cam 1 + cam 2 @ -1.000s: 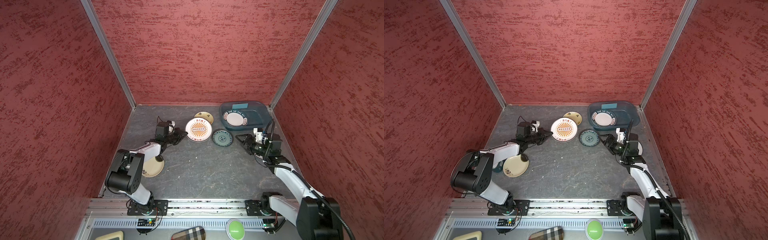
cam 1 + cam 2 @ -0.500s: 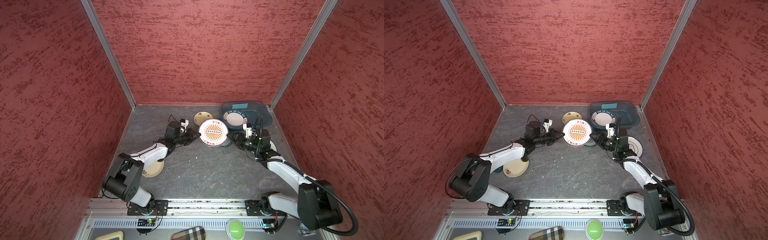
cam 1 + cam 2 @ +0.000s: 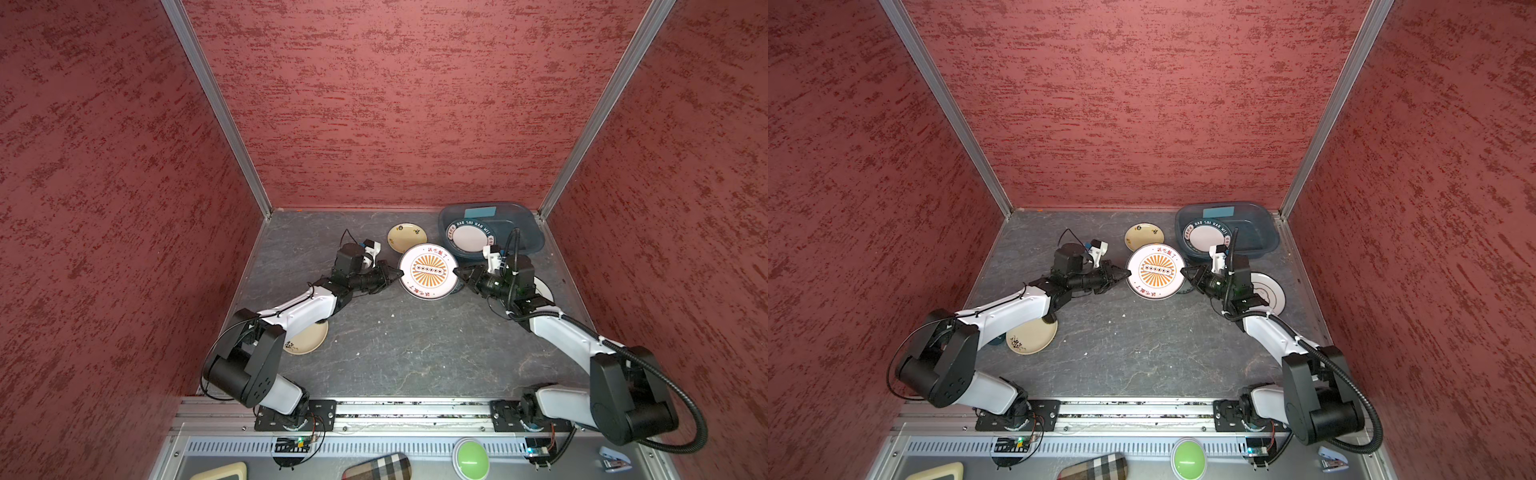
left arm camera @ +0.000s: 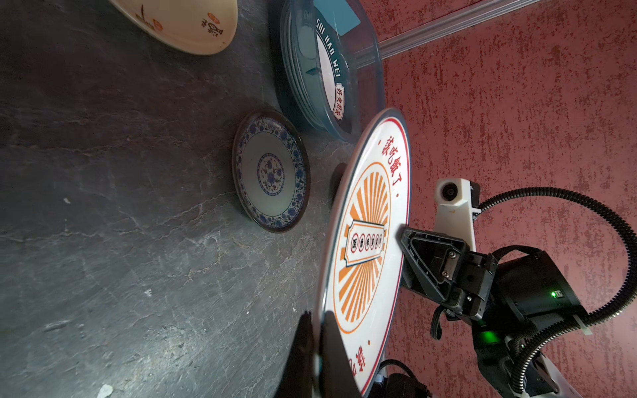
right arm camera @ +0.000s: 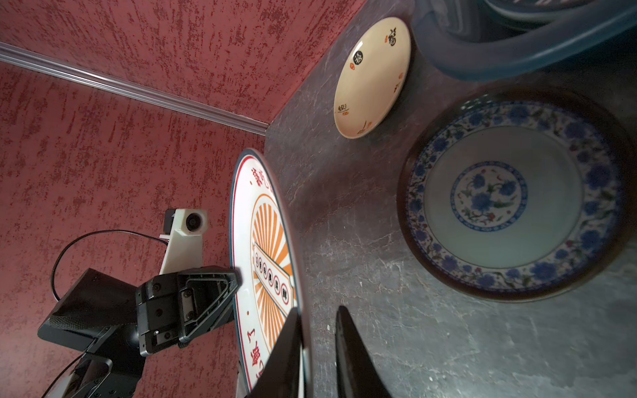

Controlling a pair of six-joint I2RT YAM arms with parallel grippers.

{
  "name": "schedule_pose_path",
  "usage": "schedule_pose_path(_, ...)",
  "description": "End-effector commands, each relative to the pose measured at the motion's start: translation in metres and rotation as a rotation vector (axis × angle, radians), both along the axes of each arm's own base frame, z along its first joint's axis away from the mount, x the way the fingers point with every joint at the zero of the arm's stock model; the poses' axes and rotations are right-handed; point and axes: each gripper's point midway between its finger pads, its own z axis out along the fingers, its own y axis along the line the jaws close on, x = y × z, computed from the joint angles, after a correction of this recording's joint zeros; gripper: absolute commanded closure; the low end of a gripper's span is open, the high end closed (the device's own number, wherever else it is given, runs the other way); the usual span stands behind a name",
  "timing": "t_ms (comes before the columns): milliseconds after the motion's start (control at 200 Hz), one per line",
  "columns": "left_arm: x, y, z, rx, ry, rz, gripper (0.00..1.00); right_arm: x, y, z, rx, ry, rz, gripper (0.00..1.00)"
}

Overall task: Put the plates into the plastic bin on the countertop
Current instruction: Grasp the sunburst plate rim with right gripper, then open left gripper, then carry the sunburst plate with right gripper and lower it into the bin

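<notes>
The white plate with the orange sunburst [image 3: 429, 271] [image 3: 1155, 271] hangs roughly level above the countertop [image 3: 415, 345]. My left gripper [image 3: 400, 273] [image 4: 315, 330] is shut on its left rim. My right gripper [image 3: 456, 272] [image 5: 319, 330] straddles the opposite rim, one finger on the plate's face and the other still a small gap off its underside. The plastic bin [image 3: 532, 232] [image 3: 1266, 232] stands at the back right and holds a teal-rimmed white plate [image 3: 469, 237]. A blue-patterned plate [image 4: 270, 170] [image 5: 510, 200] lies under the held one.
A small cream plate [image 3: 407, 237] [image 5: 374, 75] lies left of the bin. Another cream plate [image 3: 305, 340] lies under my left arm, and a white plate [image 3: 544, 291] under my right wrist. Red walls close in three sides. A green button [image 3: 471, 457] sits past the front rail.
My left gripper lifted the sunburst plate and carried it right, over the blue-patterned plate. My right gripper swung left to the plate's far rim and its jaws narrowed around it.
</notes>
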Motion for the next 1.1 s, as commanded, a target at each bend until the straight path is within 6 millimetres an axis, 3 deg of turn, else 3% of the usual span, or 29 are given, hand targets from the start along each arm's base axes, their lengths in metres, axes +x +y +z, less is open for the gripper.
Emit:
schedule_pose_path(0,0.004,-0.006,0.026,-0.019,-0.086,-0.034,1.00,0.010,0.004,0.014,-0.002,-0.049,0.000,0.89)
schedule_pose_path(55,0.004,-0.007,0.023,-0.013,-0.077,-0.037,0.98,0.011,0.004,0.012,-0.002,-0.039,-0.007,1.00)
schedule_pose_path(120,0.004,-0.009,0.022,-0.011,-0.074,-0.053,0.88,0.013,0.001,0.010,-0.002,-0.034,-0.032,1.00)
schedule_pose_path(245,0.003,-0.005,0.020,0.006,-0.067,-0.056,0.43,0.019,-0.003,0.012,0.004,-0.038,-0.071,1.00)
schedule_pose_path(341,0.004,0.003,0.019,0.036,-0.068,-0.034,0.22,0.025,-0.008,0.012,-0.015,-0.025,-0.106,1.00)
schedule_pose_path(401,0.004,0.008,0.020,0.088,-0.087,-0.019,0.00,0.031,-0.012,0.011,-0.048,-0.016,-0.127,1.00)
schedule_pose_path(651,-0.001,0.029,0.040,0.153,-0.161,0.035,0.01,0.065,-0.035,0.036,-0.099,-0.047,-0.215,1.00)
schedule_pose_path(857,0.001,0.047,0.054,0.159,-0.195,0.080,0.01,0.095,-0.094,0.058,-0.268,-0.045,-0.401,1.00)
schedule_pose_path(1067,0.004,0.057,0.049,0.153,-0.189,0.109,0.01,0.111,-0.153,0.085,-0.426,-0.078,-0.548,1.00)
schedule_pose_path(1097,0.004,0.058,0.047,0.153,-0.184,0.112,0.01,0.116,-0.158,0.077,-0.438,-0.056,-0.551,1.00)
